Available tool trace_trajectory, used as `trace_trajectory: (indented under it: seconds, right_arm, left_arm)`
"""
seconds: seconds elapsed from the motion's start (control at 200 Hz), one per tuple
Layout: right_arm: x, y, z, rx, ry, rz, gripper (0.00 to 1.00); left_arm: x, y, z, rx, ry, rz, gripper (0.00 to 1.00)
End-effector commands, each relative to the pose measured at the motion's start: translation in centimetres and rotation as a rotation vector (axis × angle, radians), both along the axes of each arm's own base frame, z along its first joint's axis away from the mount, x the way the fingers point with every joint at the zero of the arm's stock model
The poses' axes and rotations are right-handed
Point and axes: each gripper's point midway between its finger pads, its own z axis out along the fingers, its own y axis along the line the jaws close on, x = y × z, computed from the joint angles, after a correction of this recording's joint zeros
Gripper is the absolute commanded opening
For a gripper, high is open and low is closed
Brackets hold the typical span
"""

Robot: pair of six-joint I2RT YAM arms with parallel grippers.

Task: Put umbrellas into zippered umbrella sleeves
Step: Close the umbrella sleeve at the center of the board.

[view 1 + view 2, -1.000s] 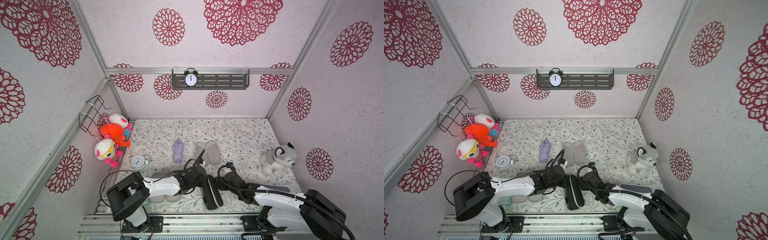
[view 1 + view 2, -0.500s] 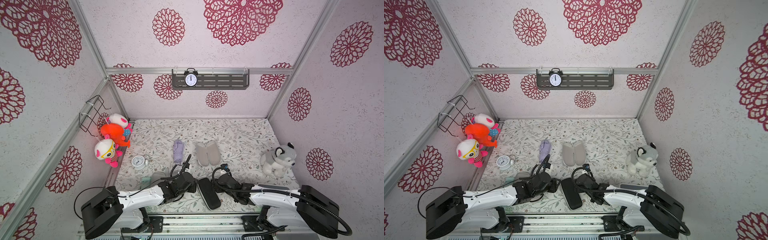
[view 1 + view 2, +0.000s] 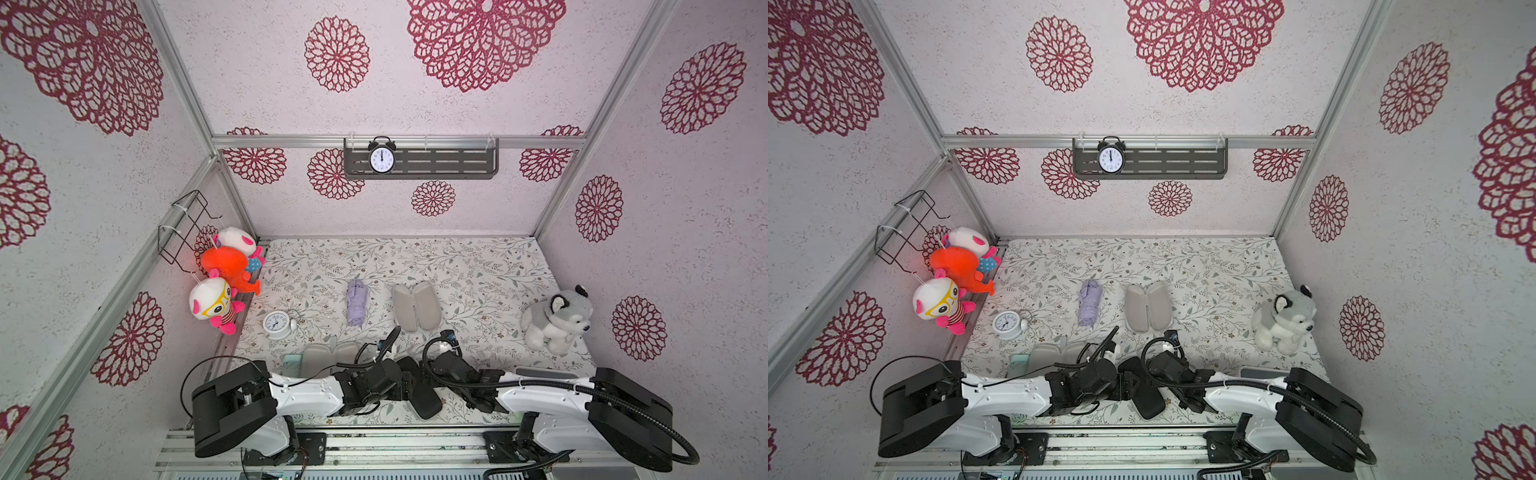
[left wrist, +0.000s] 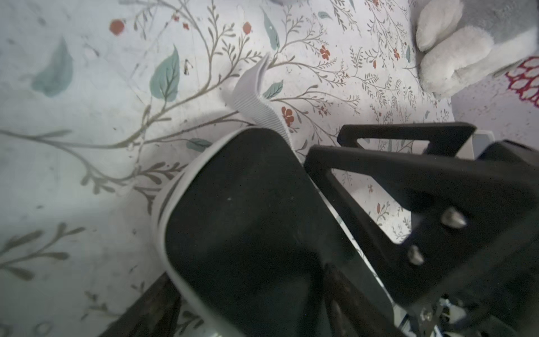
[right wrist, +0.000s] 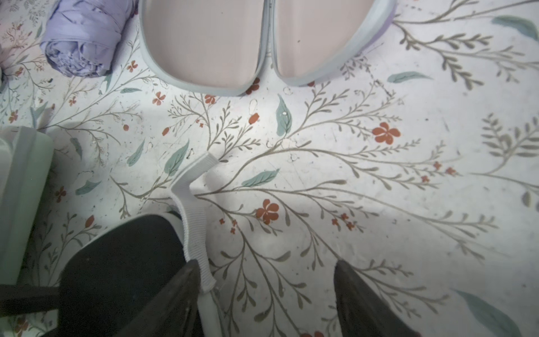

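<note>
Black sleeve (image 3: 419,395): zipped shut, lying flat and slanted at the front edge of the floral worktop (image 3: 478,270), between the two arms.
Left tool (image 4: 248,286): jaws spread apart above the sleeve's near end and gripping nothing. In the left wrist view one finger sits by the pale zip edge and the other lies across the black shell.
Right tool (image 5: 265,262): jaws wide apart, with only bare worktop between them. It is low at the sleeve's far end, on the side away from the left arm.
Ribbed strap (image 5: 192,221): a pale grey band curling off the sleeve's end onto the worktop. One finger of the right tool is right against it, though contact cannot be confirmed.
Lilac umbrella (image 3: 357,301): folded, lying mid-worktop, well behind both tools.
Lilac sleeve (image 3: 415,305): open flat with its grey lining up, just beside the lilac umbrella and apart from both tools.
Mint green sleeve (image 3: 318,359): open with its lining up, partly hidden behind the left arm, near the black sleeve.
</note>
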Motion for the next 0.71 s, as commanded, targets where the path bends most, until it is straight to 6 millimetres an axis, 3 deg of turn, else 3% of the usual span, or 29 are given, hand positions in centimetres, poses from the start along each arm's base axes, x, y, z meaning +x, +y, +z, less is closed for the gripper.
trace_trajectory:
  seconds: [0.0, 0.18, 0.385, 0.545, 0.7]
  right_arm:
    - [-0.6, -0.3, 0.9, 0.029, -0.009, 0.019, 0.74]
    - [-1.2, -0.2, 3.2, 0.177, -0.021, 0.106, 0.78]
    - [-2.5, 0.5, 0.8, 0.303, 0.118, 0.179, 0.83]
    - [-3.5, 1.4, -0.4, 0.348, 0.19, 0.217, 0.79]
    - [-4.6, 1.8, -1.6, 0.382, 0.246, 0.241, 0.78]
  left_arm:
    - [-0.2, -1.7, 0.2, -0.056, 0.028, -0.004, 0.6]
    - [-0.9, -1.7, -1.8, -0.056, 0.067, -0.011, 0.54]
    - [-0.7, 0.0, -2.6, 0.026, 0.051, 0.005, 0.46]
    - [-1.4, 1.1, -5.0, 0.055, 0.101, 0.013, 0.29]
    - [-2.1, 1.4, -7.1, 0.048, 0.164, 0.008, 0.22]
